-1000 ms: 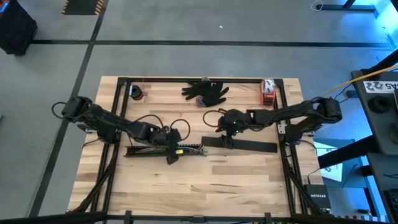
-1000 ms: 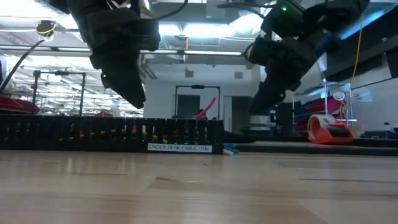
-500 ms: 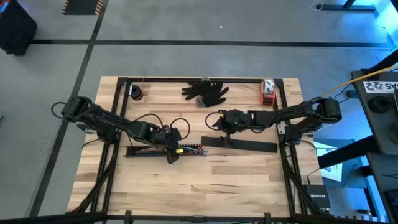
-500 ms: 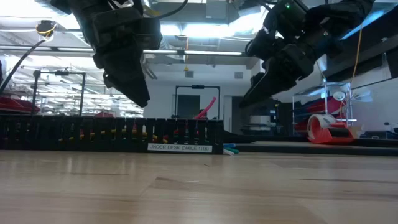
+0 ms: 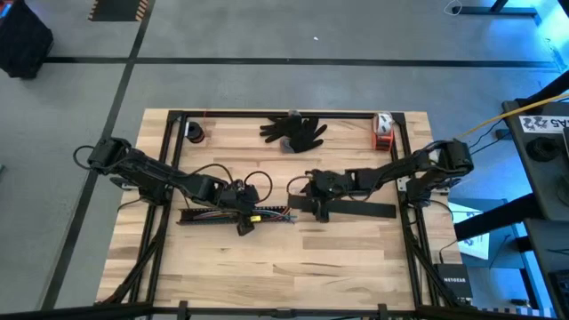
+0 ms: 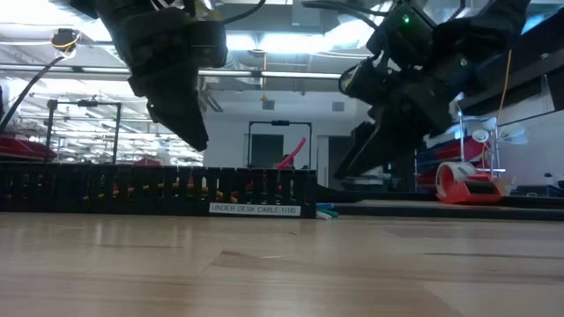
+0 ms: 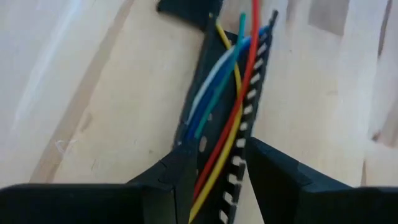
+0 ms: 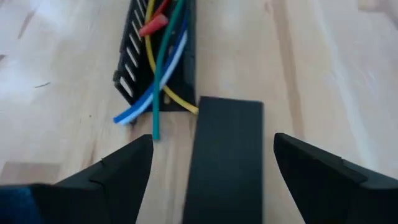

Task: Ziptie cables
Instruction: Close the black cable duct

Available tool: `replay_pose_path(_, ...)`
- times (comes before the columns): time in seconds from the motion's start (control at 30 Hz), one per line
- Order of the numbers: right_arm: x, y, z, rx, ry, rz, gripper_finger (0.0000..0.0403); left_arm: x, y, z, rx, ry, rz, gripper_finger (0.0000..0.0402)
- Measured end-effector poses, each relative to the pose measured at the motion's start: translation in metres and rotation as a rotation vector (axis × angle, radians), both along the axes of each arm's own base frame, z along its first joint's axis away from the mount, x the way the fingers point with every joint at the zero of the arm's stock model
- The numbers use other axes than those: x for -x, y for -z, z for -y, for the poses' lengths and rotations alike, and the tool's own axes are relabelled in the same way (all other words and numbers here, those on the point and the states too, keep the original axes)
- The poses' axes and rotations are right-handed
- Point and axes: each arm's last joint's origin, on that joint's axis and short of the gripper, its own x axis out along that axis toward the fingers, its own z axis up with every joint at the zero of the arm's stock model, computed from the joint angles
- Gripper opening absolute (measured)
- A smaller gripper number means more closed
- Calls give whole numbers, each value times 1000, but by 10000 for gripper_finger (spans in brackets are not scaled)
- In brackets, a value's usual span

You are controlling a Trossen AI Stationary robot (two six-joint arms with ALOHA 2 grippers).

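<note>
We count one wooden tabletop [image 5: 293,267], one slotted channel [image 5: 233,216] carrying the cables [image 7: 219,93], left end effector [image 5: 244,220] partly open astride channel and cables, right end effector [image 8: 208,180] fully open over one flat black cover strip [image 8: 225,155], one black glove [image 5: 295,132] at far edge.

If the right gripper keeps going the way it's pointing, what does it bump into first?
Probably the flat black strip lying between the open right gripper fingers. Just beyond its end sits the slotted channel with the coloured cables, though depth is hard to judge.
</note>
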Motion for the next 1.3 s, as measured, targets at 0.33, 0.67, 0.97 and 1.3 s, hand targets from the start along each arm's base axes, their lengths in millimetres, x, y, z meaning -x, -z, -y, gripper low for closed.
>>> replay_pose_path(0.33,-11,30,5,-6,102,-8,328,3,2,-1,-10,5,-43,131)
replay_pose_path(0.67,-11,28,-6,-12,57,10,328,3,3,-5,-5,-17,-43,131)
replay_pose_path(0.97,-9,20,-16,-17,44,10,328,2,3,-5,-6,-16,-42,131)
replay_pose_path(1.3,-11,47,-16,18,74,-58,328,2,2,-5,-7,-14,-40,131)
